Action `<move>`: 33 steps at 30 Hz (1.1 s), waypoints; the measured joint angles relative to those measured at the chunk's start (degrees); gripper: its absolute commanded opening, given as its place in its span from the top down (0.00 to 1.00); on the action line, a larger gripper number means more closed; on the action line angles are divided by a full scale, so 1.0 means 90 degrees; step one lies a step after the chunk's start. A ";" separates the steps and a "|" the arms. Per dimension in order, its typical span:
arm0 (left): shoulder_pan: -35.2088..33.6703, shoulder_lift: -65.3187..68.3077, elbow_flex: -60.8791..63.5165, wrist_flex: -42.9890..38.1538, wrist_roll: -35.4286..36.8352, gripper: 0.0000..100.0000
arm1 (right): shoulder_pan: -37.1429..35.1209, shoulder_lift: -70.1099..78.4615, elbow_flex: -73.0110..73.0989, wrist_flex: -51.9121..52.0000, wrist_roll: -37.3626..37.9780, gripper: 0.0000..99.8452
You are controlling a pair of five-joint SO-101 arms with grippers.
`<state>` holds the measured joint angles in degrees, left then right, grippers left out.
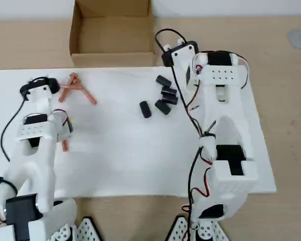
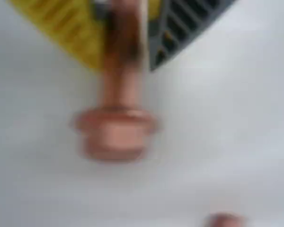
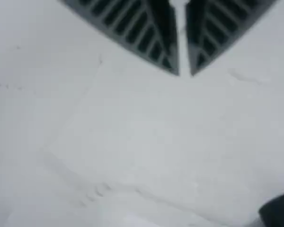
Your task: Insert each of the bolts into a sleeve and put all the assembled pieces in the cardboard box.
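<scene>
Left of the cardboard box [image 1: 113, 59] and nearer the arms, the left gripper [image 2: 124, 64] pinches one bolt [image 2: 116, 135] by its shank. The pickup looks done, so next comes carrying it to the sleeves [image 1: 169, 95] by the box's right corner. The right gripper [image 3: 183, 71], past them, is pressed together and empty. The left wrist view shows that pinch plainly; in the high view the arm covers part of it.

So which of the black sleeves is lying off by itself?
The sleeve nearest the middle of the white mat, with bare mat all round it; the other sleeves sit bunched together.
</scene>
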<state>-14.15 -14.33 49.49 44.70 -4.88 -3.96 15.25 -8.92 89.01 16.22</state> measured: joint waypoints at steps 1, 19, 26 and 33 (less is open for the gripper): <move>-0.0010 0.0000 -0.0020 0.0068 -0.0010 0.84 | 0.0000 0.0000 0.0000 0.0000 0.0000 0.99; -0.0010 0.0020 -0.0527 -0.0059 0.0488 0.84 | 0.0000 0.0000 0.0000 0.0000 0.0000 0.99; -0.0010 0.0020 -0.0293 -0.0274 0.0508 0.84 | 0.0000 0.0000 0.0000 0.0000 0.0000 0.99; -0.0010 0.0020 -0.0010 -0.0703 0.0508 0.84 | 0.0000 0.0000 0.0000 0.0000 0.0000 0.99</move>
<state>-14.24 -14.15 49.41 38.37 -0.31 -3.96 15.25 -8.92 89.01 16.22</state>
